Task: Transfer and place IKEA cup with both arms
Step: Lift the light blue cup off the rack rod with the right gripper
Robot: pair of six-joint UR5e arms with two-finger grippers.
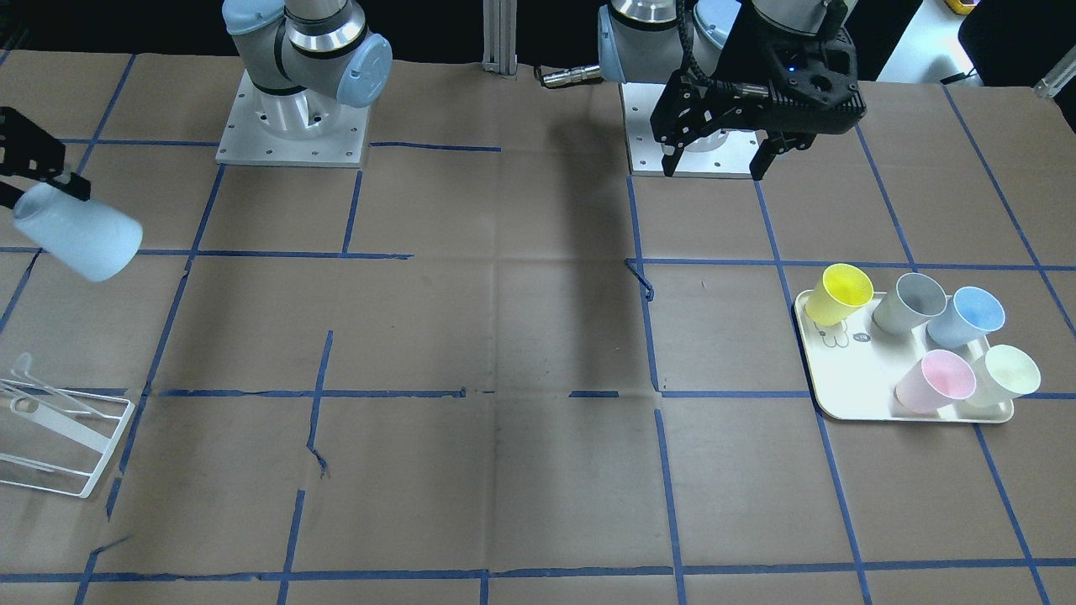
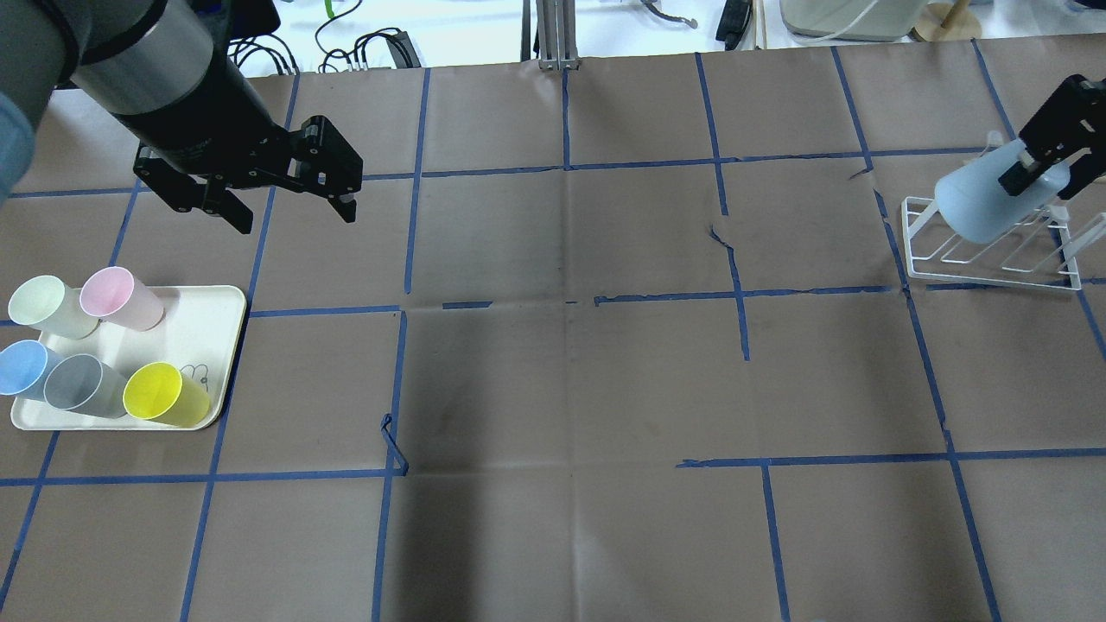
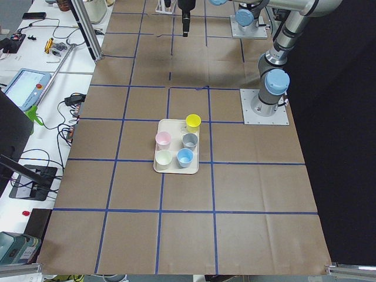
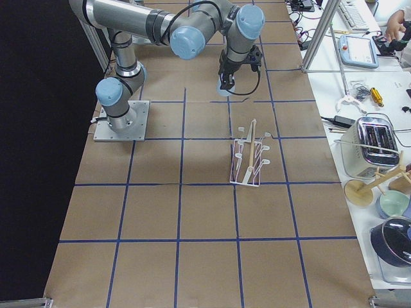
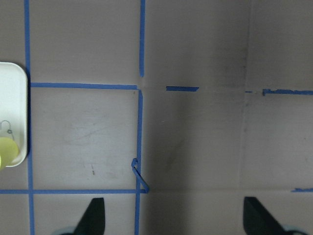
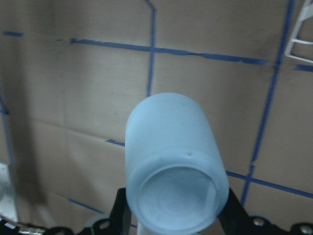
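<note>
Near the wire rack (image 4: 247,160) | IKEA cup (image 1: 80,234) tilted, clamped in right pincer (image 2: 1028,173) | left pincer (image 2: 295,220) spread wide, empty

The front view's left edge cuts the right gripper (image 1: 38,186), leaving only its fingers in sight, and cuts the rack (image 1: 111,447) too. From overhead the cup (image 2: 976,207) hides some of the rack's wires. The right wrist view shows the cup's base, blurred; its mouth faces away and the fingers (image 6: 120,210) sit mostly behind it. The left wrist view shows only the tips of the left gripper (image 5: 175,218), with the tray (image 5: 12,117) and yellow cup (image 5: 6,152) cut by the left edge. From the table's left end the right gripper is out of sight.
</note>
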